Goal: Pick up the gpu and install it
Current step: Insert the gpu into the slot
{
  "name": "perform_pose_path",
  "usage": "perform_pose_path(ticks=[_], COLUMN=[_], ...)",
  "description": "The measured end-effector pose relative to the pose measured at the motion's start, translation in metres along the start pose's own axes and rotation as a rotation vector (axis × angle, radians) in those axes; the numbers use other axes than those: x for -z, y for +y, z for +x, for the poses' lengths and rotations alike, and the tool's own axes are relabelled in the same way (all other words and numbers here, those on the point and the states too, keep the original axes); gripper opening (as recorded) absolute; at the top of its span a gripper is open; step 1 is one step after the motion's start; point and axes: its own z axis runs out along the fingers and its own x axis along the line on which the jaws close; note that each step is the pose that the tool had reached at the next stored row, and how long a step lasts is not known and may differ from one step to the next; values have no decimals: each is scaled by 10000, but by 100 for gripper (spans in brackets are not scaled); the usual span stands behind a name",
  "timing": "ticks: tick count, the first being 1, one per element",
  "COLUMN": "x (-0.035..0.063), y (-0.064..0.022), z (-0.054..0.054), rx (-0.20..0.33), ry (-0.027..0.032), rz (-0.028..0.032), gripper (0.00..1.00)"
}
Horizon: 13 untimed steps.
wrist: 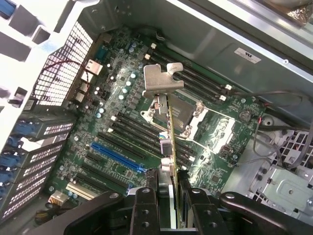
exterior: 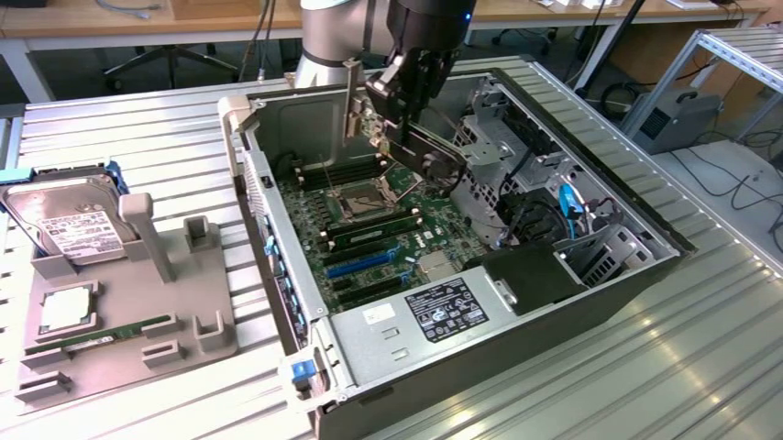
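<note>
One gpu (exterior: 428, 156) (wrist: 163, 82), a flat green board with a narrow silver end bracket, hangs over the one green motherboard (wrist: 122, 127) inside one open metal case (exterior: 306, 115), pinched edge-on between two black jaws. One blue slot (wrist: 115, 155) on the board. On the ribbed metal bench (exterior: 147, 128), one grey holder (exterior: 135, 321) with one silver hard drive (exterior: 73, 225).

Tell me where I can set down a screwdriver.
Free: slatted table along the computer case on the exterior view's right, and beyond the parts tray. Crowded: inside the case, where the tool holds the gpu over the motherboard.
</note>
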Motion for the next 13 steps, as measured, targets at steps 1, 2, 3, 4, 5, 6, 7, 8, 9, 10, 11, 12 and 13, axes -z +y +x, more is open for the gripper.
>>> perform_pose_path(ticks=[1, 2, 3, 4, 5, 6, 7, 8, 9, 10, 11, 12, 13], x=[0, -1, -1, -1, -2, -2, -2, -3, -3, -3, -4, -4, -4], y=[0, 0, 0, 0, 0, 0, 0, 0, 0, 0, 0, 0, 0], z=[0, 0, 0, 0, 0, 0, 0, 0, 0, 0, 0, 0, 0], rx=[37, 74, 110, 145, 183, 213, 251, 288, 318, 360, 393, 435, 468], ry=[1, 2, 3, 4, 5, 5, 6, 7, 7, 9, 9, 10, 11], rz=[-1, -2, -3, -4, -5, -5, -7, -8, -9, -10, -11, -12, -12], gripper=[28, 28, 28, 28, 28, 28, 28, 28, 28, 28, 28, 28, 28])
